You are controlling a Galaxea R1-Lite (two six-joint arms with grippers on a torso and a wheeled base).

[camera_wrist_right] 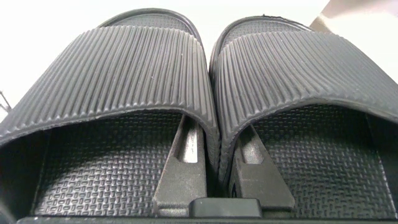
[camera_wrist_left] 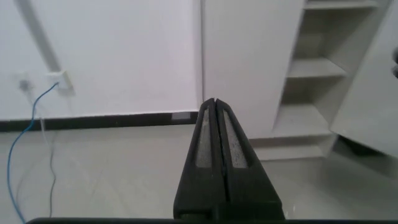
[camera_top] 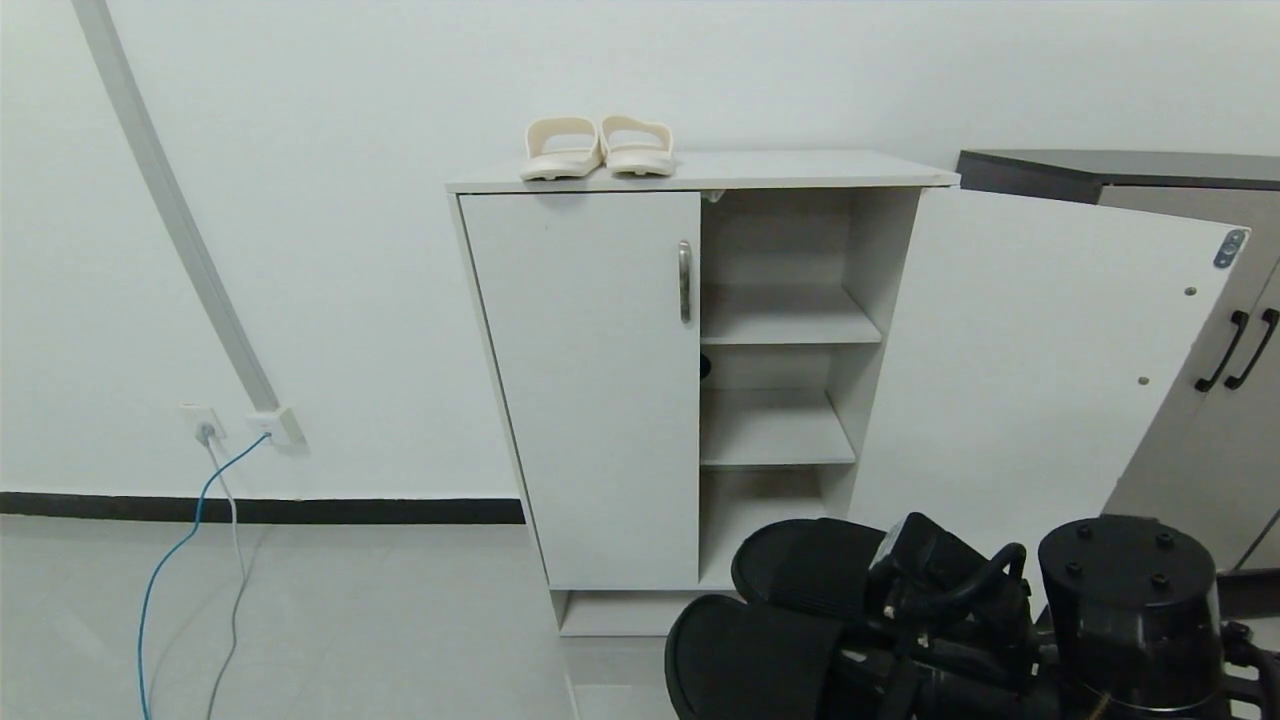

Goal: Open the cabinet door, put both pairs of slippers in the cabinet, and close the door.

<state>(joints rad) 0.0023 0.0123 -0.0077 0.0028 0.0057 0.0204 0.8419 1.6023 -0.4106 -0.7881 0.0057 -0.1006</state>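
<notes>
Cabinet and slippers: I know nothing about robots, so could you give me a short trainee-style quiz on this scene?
1. True or false: the cabinet has both doors open.
2. Where are the cream slippers? A floor; B cabinet top; C middle shelf.
3. What colour is the pair of slippers held by the right tool?
Key: 1 false, the left door is shut; 2 B; 3 black.
</notes>
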